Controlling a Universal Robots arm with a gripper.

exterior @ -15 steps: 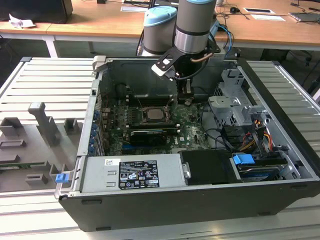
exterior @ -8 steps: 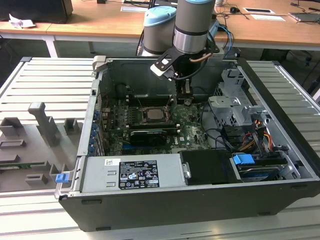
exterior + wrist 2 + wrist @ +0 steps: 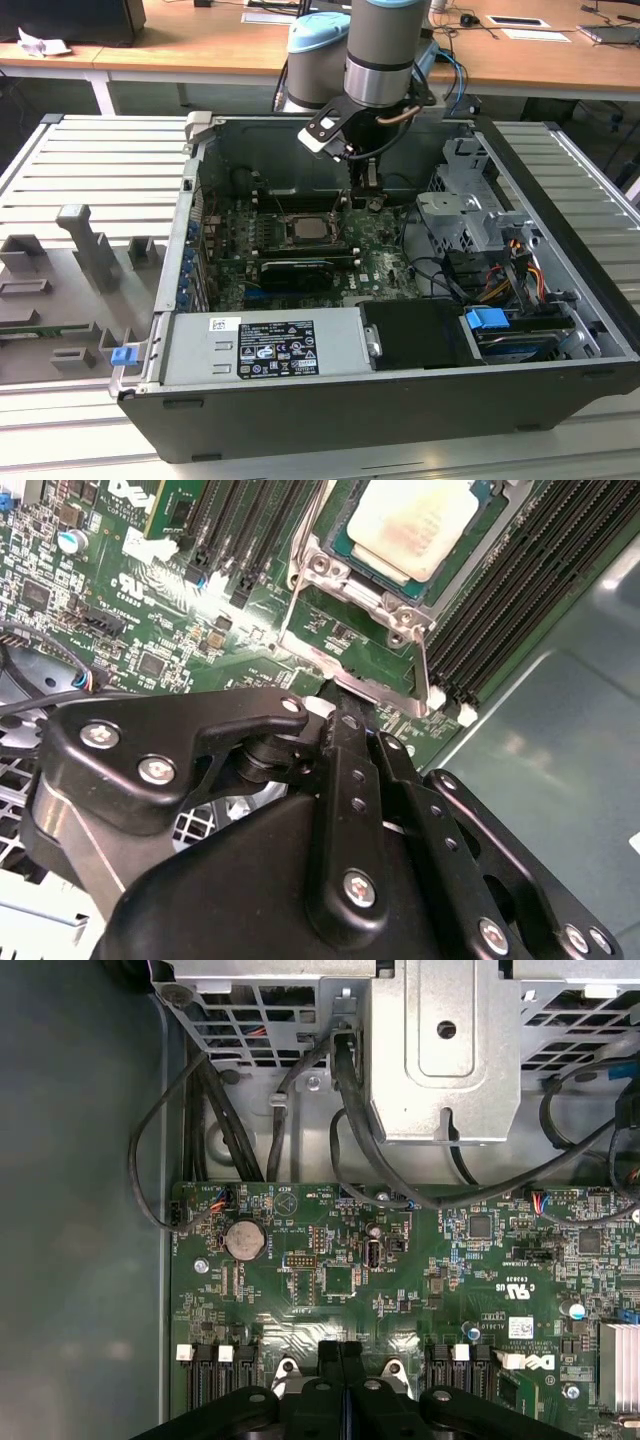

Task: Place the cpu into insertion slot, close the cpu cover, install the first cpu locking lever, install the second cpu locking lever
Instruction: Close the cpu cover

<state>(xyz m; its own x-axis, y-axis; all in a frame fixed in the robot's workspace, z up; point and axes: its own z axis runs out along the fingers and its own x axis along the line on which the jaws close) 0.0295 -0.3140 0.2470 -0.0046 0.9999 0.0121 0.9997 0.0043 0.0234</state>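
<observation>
cpu (image 3: 410, 525) seated | hand (image 3: 345, 698) closed — seemingly touching cpu cover (image 3: 392, 608) edge

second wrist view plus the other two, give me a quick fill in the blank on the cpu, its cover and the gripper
1. The cpu cover is ____ over the cpu, not raised.
2. The gripper, near the cover's edge, is ____, not open.
3. The motherboard is ____ in colour.
Missing words: closed; shut; green
</observation>
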